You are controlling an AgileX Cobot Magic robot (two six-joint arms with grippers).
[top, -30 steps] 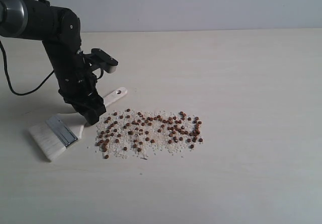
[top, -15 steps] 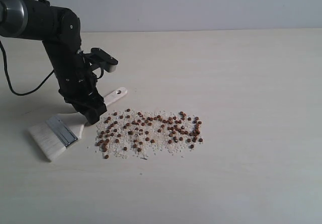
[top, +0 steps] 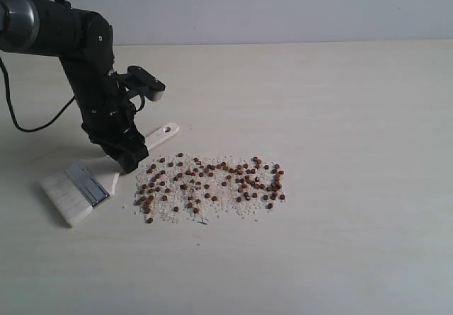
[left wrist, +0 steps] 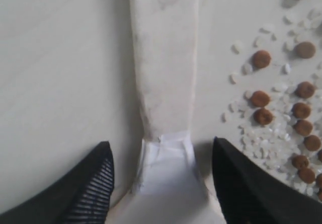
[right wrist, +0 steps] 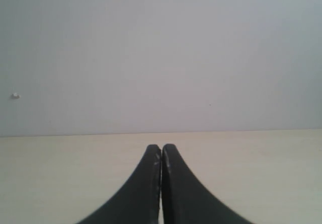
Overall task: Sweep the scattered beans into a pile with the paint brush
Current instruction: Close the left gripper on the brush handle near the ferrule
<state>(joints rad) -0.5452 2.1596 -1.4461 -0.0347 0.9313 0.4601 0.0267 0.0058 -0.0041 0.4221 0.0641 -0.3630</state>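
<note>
Nothing much has changed since a second ago. Your left gripper (top: pixel 127 161) is still down over the paint brush (top: pixel 88 185), and the brush and the beans (top: pixel 212 183) lie where they were on the table (top: pixel 340 117).

The left jaws are partly open. One black finger (left wrist: pixel 95 178) is on each side of the brush handle (left wrist: pixel 163 73), with a gap on both sides, so they hold nothing. Your right gripper (right wrist: pixel 161 151) is closed tight, finger against finger, with nothing between them. It points over bare table toward the wall (right wrist: pixel 161 48).

The brush lies flat, left of the beans, with its handle pointing up past them. The beans are spread in a wide patch, mixed with small white grains (left wrist: pixel 266 133), just beside the handle.

In the exterior view the left gripper hides the middle of the handle, and you cannot see the right arm there. The left wrist view cuts off the end of the handle and the bristles. You cannot tell if the fingertips touch the table.
</note>
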